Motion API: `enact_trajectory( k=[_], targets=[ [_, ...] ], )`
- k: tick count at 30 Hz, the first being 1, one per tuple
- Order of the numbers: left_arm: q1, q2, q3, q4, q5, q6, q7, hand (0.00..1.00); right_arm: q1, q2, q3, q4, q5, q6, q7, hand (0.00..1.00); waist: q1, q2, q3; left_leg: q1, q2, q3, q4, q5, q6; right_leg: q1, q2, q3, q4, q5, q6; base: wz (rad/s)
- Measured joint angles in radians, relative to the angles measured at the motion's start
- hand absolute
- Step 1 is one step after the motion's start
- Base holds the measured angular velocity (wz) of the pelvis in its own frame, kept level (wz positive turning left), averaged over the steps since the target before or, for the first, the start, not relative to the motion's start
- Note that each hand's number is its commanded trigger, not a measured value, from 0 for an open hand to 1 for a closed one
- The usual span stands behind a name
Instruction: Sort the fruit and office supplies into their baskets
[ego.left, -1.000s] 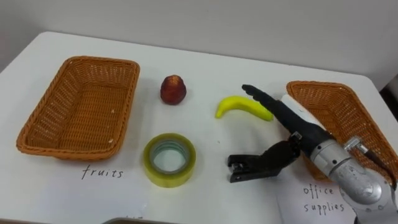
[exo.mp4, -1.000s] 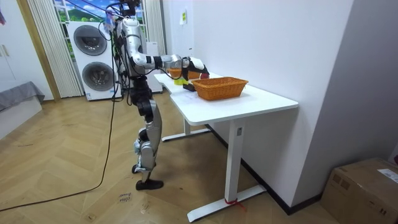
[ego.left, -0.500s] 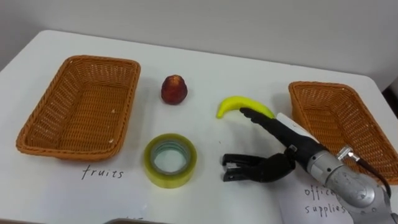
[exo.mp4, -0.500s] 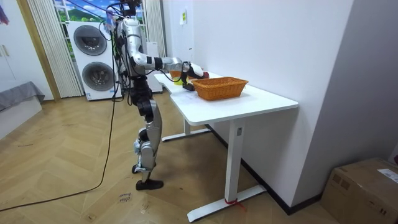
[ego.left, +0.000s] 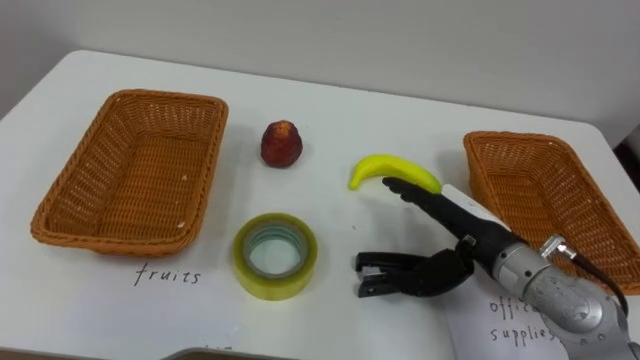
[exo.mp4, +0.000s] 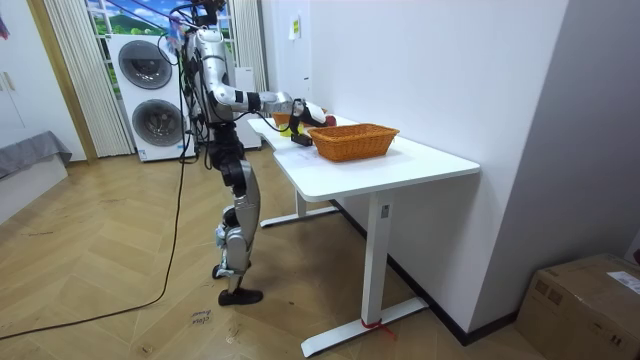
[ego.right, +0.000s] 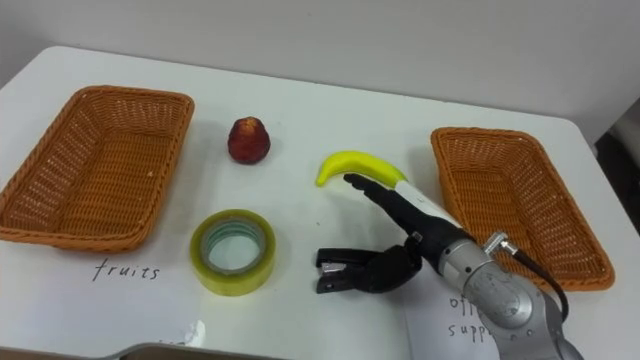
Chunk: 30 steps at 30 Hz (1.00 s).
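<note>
Right hand (ego.left: 472, 252) open by apparent stapler (ego.left: 383, 274), one finger outstretched

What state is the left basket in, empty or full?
Empty: the left basket shows bare wicker inside; the red fruit and banana lie on the table.

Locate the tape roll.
In the left eye view the tape roll lies low and centre, between the fruits basket at left and the stapler by the right hand.

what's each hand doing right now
right hand: fingers open by the black stapler, one finger pointing straight out
left hand: cannot be told
</note>
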Motion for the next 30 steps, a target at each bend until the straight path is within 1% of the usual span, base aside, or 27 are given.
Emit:
enact_trajectory(
  k=[13,15,18,24,28,30],
  targets=[
    [0.0,0.0,-0.001,0.001,0.001,0.0,0.005,0.0,0.0,0.0,0.0,-0.001,0.0,0.0,0.015,0.0,0.003,0.002,0.0014,-0.001,0.0,0.0,-0.002,0.0,0.0,0.0,0.0,-0.001,0.001,0.001,0.0,0.0],
    [0.0,0.001,-0.011,0.001,0.001,0.0,0.01,0.0,0.0,0.0,0.0,-0.002,0.003,0.0,0.008,0.0,0.002,0.004,0.0017,-0.001,0.0,0.001,-0.002,0.0,0.0,0.0,0.0,0.0,0.001,0.001,0.0,0.0],
    [-0.001,0.0,-0.018,0.001,0.001,0.0,0.019,0.0,0.0,0.0,0.0,-0.015,0.006,0.0,-0.014,0.0,0.002,0.011,0.0036,0.0,0.0,0.001,-0.002,0.0,0.0,0.0,0.0,0.001,0.002,0.001,0.0,0.0],
    [0.006,-0.001,-0.02,-0.003,0.012,0.001,0.028,0.0,-0.001,0.0,-0.015,-0.084,-0.022,0.0,-0.06,0.0,-0.007,0.024,0.0099,0.009,0.0,0.002,-0.005,0.001,0.001,0.009,0.0,0.003,0.002,0.001,0.0,0.0],
    [0.013,-0.002,-0.036,-0.003,0.011,0.001,0.017,0.0,-0.001,0.0,-0.045,-0.137,-0.022,-0.001,-0.07,0.0,-0.005,0.025,0.0081,0.015,-0.003,0.007,-0.019,0.004,0.004,0.004,-0.001,0.012,0.001,0.0,0.001,-0.06],
    [0.022,-0.002,-0.036,-0.003,0.011,0.001,0.009,0.0,-0.001,0.0,-0.054,-0.158,-0.022,-0.012,-0.09,0.0,-0.006,0.02,0.0052,0.016,-0.004,0.008,-0.019,0.004,0.004,0.004,-0.001,0.017,0.001,0.0,0.001,-0.05]
  ],
)
